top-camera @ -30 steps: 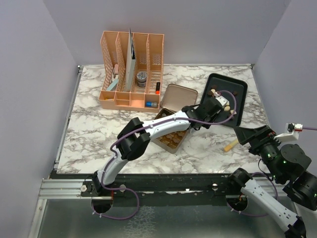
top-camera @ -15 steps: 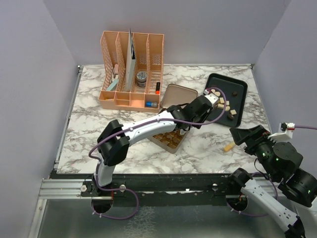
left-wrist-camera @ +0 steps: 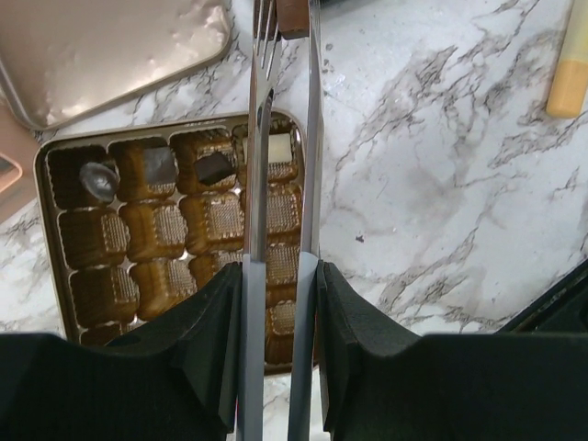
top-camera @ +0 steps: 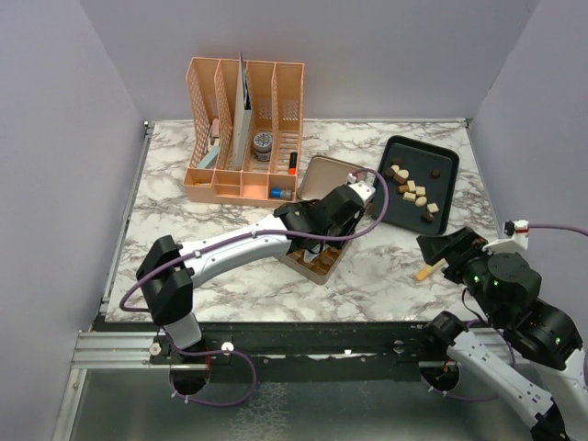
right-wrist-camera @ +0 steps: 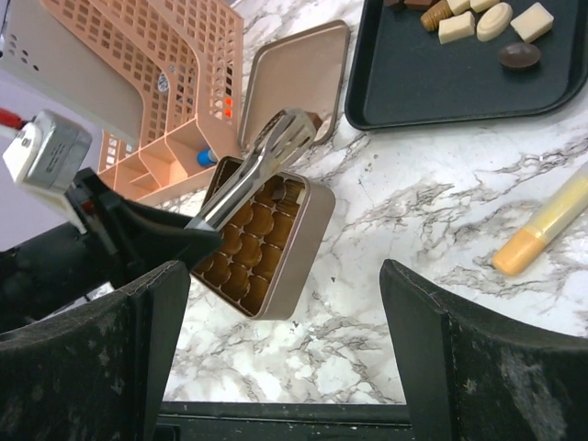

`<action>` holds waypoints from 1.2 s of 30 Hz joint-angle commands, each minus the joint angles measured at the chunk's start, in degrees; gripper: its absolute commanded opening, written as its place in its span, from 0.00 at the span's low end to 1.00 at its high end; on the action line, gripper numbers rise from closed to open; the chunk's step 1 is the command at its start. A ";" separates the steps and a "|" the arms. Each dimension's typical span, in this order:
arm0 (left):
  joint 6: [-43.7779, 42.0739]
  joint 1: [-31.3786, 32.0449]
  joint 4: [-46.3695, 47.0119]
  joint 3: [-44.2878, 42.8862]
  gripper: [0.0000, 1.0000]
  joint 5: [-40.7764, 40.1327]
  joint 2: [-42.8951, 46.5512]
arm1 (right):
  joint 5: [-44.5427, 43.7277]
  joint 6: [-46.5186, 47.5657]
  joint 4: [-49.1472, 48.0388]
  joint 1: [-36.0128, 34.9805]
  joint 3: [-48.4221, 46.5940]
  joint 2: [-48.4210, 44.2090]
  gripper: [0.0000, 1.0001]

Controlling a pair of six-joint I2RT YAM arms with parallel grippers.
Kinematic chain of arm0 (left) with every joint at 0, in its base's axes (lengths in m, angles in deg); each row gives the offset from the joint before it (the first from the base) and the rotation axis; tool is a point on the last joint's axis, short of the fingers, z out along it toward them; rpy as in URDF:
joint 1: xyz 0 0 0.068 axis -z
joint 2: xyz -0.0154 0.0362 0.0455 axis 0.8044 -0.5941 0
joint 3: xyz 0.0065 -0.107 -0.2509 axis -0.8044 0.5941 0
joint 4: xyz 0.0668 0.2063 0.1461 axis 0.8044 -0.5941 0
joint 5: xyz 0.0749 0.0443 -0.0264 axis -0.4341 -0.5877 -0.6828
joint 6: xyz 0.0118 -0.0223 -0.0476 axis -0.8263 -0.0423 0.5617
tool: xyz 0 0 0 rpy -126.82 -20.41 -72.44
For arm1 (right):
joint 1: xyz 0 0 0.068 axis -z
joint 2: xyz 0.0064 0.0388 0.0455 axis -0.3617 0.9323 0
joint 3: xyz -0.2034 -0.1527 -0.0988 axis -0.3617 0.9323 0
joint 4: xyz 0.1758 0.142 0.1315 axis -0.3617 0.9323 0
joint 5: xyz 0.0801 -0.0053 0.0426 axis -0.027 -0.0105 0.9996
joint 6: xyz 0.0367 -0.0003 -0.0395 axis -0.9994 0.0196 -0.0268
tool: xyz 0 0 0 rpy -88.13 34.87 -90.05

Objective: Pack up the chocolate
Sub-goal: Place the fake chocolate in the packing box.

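The left end effector [left-wrist-camera: 280, 276] was clamped on metal tongs [left-wrist-camera: 259, 165], whose tips pinched a brown chocolate piece [left-wrist-camera: 292, 16] just beyond the rim of the open gold tin [left-wrist-camera: 101, 234]. Four pieces sat in the tin's far row. The right end effector [right-wrist-camera: 280, 303] gaped wide and empty, while more chocolate [top-camera: 413, 188] lay on the black tray [top-camera: 446, 170] at the tabletop's 2 o'clock.

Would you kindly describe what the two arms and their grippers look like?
The left arm and right arm have white link shells between bulky black joints, each trailed by a thin purple cable. Small green lights glow on the right arm's joints. The left gripper and right gripper have broad matte black fingers.
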 commanded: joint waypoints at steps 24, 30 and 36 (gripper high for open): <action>6.71 -0.19 -11.49 13.06 0.35 0.49 19.00 | 3.47 0.53 -3.66 0.19 1.98 3.94 0.89; 6.58 -0.20 -11.36 14.30 0.36 2.17 18.44 | 3.58 0.30 -3.25 0.19 2.04 3.54 0.89; 6.40 -0.19 -10.70 14.99 0.39 3.90 18.07 | 4.31 0.08 -4.12 0.19 2.50 3.91 0.89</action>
